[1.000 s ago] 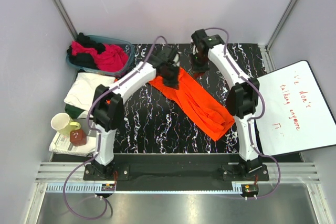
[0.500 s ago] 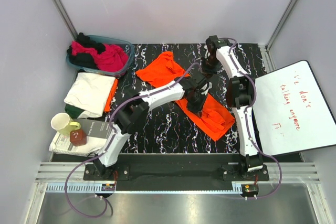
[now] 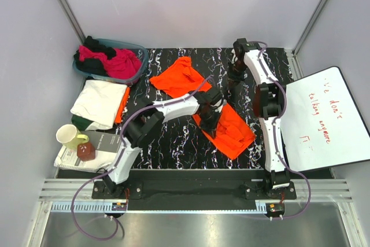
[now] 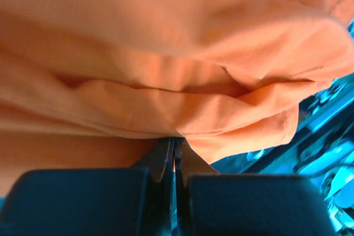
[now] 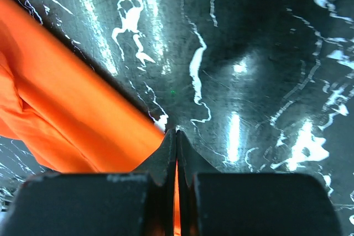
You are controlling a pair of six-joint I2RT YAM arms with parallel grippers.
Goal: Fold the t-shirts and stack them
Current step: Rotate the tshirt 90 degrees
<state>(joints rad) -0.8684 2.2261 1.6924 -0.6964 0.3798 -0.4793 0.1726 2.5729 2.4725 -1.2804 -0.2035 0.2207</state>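
Observation:
The orange t-shirt (image 3: 176, 79) lies slantwise on the black marbled table (image 3: 167, 137), with its lower half folded over at the right. My left gripper (image 3: 211, 124) reaches across onto that folded part. In the left wrist view it (image 4: 175, 139) is shut, with the orange cloth (image 4: 166, 53) bunched at its tips. My right gripper (image 3: 230, 88) sits at the shirt's far right edge. It (image 5: 176, 131) is shut, and a straight orange edge (image 5: 66, 114) runs right up to its tips. A magenta shirt (image 3: 121, 62) and a black shirt (image 3: 92, 44) fill the basket. A folded white shirt (image 3: 98, 99) lies left of the table.
The teal basket (image 3: 141, 62) stands at the back left. A yellow mug (image 3: 68, 136) and a small red object (image 3: 86, 152) rest on papers at the front left. A white board (image 3: 326, 117) with red handwriting lies to the right of the table.
My left gripper has swept from the shirt's upper end down and to the right. The right gripper has shifted a little to the right.

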